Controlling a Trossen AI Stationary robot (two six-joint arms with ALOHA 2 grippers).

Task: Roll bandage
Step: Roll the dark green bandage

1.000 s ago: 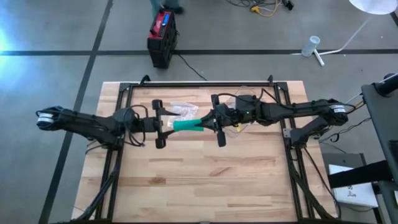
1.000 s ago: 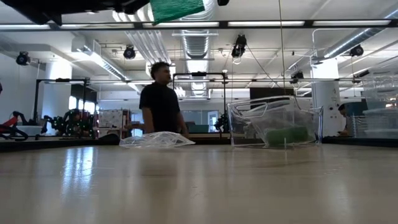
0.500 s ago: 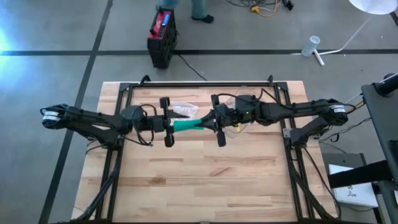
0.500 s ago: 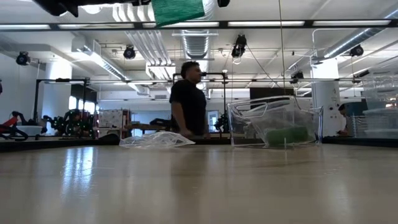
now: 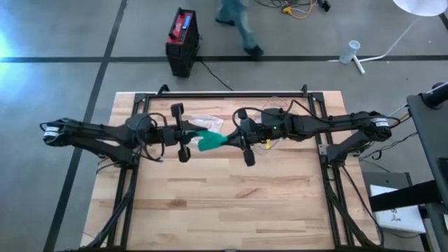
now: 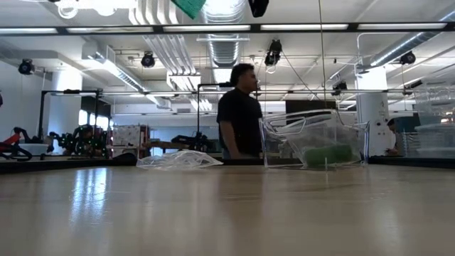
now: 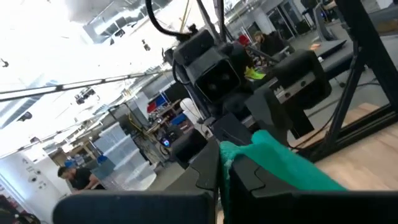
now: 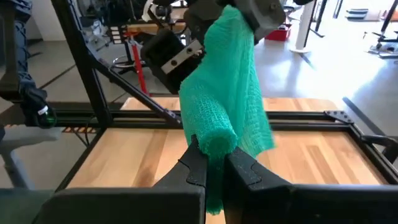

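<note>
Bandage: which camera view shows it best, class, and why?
The right wrist view: the green bandage fills the frame, weave visible. The left wrist view shows one end, the high view a small strip, the low view only a corner.

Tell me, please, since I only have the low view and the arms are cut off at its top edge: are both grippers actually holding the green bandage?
Observer: Yes. The right wrist view shows the right gripper shut on the rolled end of the green bandage.
Operator: And the left one?
Observer: The left gripper is shut on the loose end; the cloth runs out from between its fingers.
Operator: Where are they over the table?
Observer: From above, the bandage hangs between the two grippers over the far middle of the table, beside a clear plastic wrapper.
</note>
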